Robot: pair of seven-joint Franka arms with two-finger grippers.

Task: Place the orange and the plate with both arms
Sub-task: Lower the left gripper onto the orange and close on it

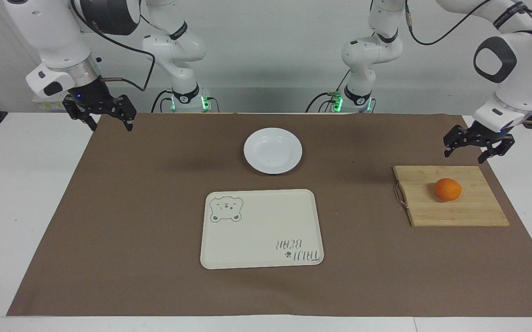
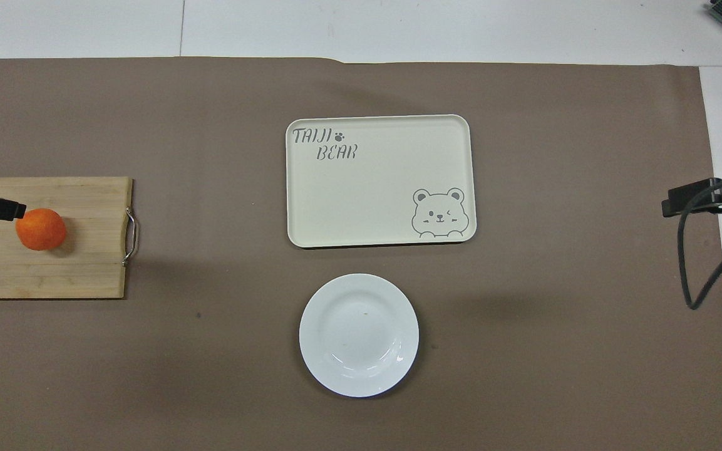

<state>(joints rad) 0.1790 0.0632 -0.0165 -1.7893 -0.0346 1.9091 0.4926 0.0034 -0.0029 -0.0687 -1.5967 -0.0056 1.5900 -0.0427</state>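
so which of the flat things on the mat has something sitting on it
The wooden cutting board at the left arm's end: the orange sits on it. The white plate and the cream bear tray are bare.

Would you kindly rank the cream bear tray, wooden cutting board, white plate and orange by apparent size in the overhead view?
1. Cream rectangular bear tray
2. Wooden cutting board, partly cut off by the view's edge
3. Round white plate
4. Small orange

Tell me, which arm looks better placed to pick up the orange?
The left. Its open left gripper hangs high above the cutting board where the orange sits; the right gripper waits at the table's other end.
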